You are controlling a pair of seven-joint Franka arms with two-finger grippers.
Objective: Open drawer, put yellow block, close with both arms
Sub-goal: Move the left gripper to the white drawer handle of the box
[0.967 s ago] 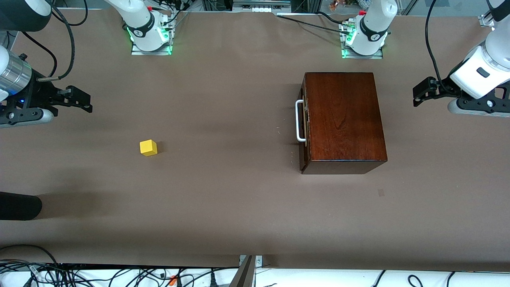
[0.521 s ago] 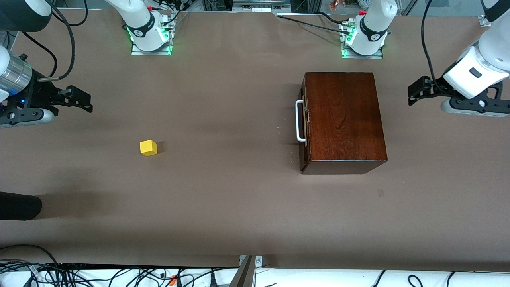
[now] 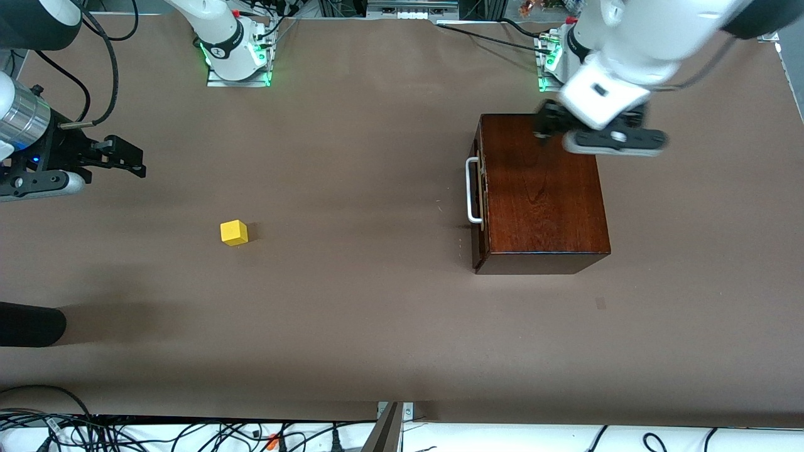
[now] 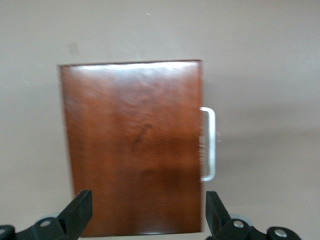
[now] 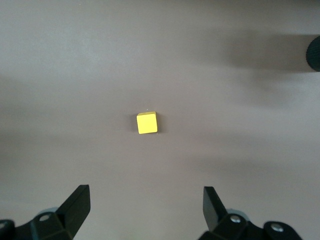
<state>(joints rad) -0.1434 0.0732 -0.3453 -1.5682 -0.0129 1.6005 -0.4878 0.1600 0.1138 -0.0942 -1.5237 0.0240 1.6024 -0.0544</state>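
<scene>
The mahogany box (image 3: 543,188) stands toward the left arm's end of the table. Its drawer is shut, and the white bar handle (image 3: 472,191) faces the right arm's end. My left gripper (image 3: 545,129) hangs open and empty over the box's edge nearest the bases. In the left wrist view the box (image 4: 132,150) and handle (image 4: 209,145) lie below the left gripper (image 4: 148,212). The yellow block (image 3: 233,232) sits on the bare table toward the right arm's end. My right gripper (image 3: 135,160) waits open and empty in the air there. The right wrist view shows the block (image 5: 147,123) ahead of that gripper (image 5: 146,207).
The table (image 3: 352,314) is covered in brown cloth. A black rounded object (image 3: 31,324) juts in at the right arm's end, nearer the camera than the block. Cables (image 3: 157,433) run along the table's near edge. The green-lit bases (image 3: 237,59) (image 3: 573,63) stand at the top.
My left arm has swung in from the left arm's end of the table and is now over the box. The right arm, the block and the box have not moved.
</scene>
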